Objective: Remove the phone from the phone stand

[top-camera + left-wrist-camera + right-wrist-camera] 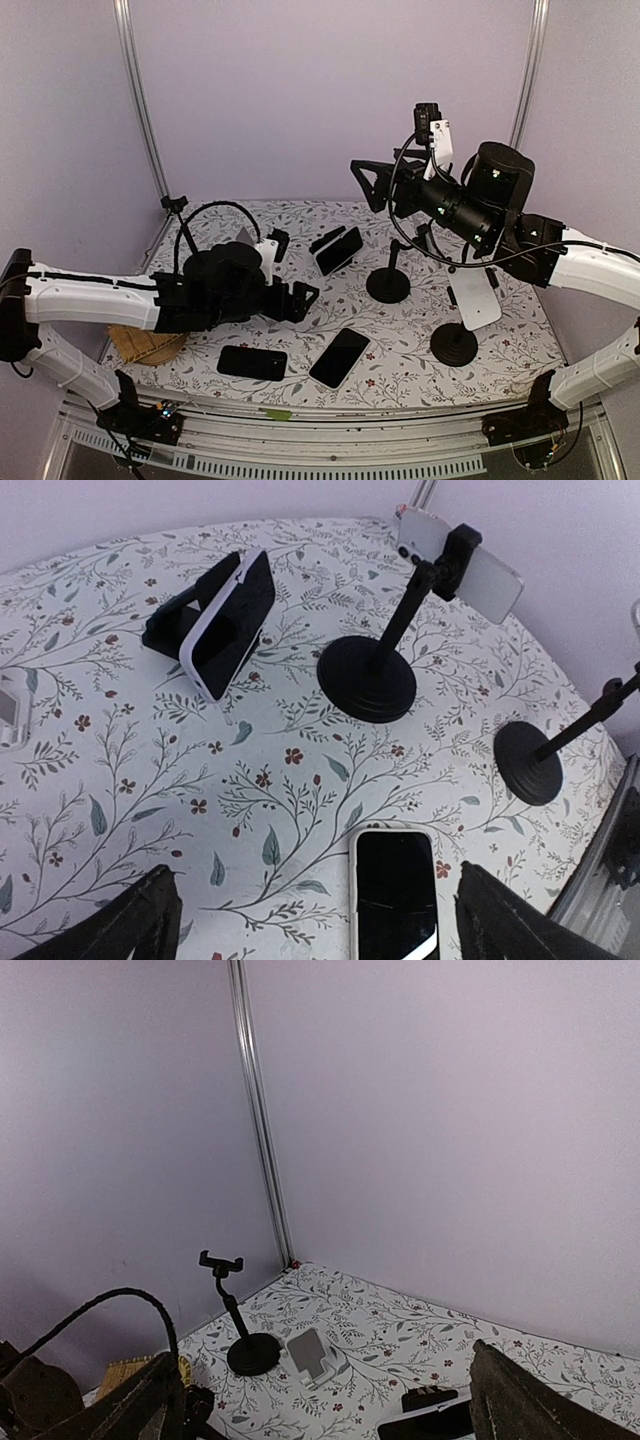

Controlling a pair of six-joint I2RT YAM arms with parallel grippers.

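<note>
We read no legible text, label, brand or number in any view; the silver-white phone [495, 585] clamped at 1 o'clock shows a plain back.

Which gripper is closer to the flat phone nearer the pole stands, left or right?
Left. The left gripper hovers above the table with that flat phone ahead of it, fingers open. The right gripper is raised high near the back, well above the table.

Glossy phone screen [393, 895], matt black stand base [366, 677], printed tablecloth [120, 780].
</note>
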